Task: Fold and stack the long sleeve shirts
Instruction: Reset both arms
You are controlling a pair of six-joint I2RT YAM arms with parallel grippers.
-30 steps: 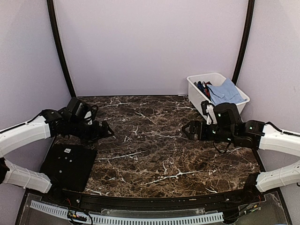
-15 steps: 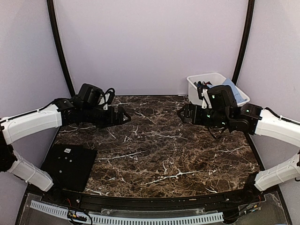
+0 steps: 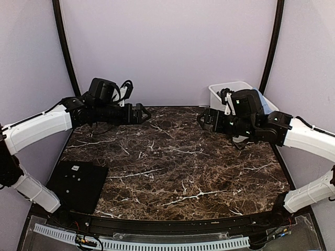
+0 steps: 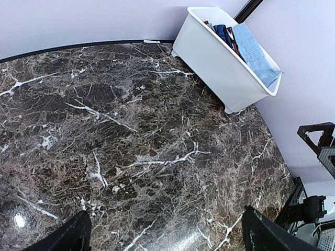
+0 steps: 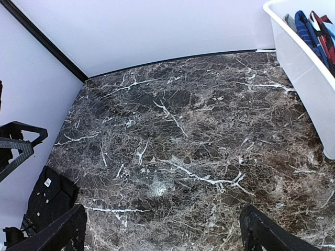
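Left gripper (image 3: 145, 113) rose, far from black shirt (image 3: 77, 184).

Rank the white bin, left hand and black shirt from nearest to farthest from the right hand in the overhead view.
1. White bin, just behind the right hand.
2. Left hand, across the table.
3. Black shirt, near left corner.

Open marble table (image 3: 172, 167) in the middle, white bin (image 4: 220, 65) blocking far right corner, folded black shirt (image 3: 77, 184) near left edge
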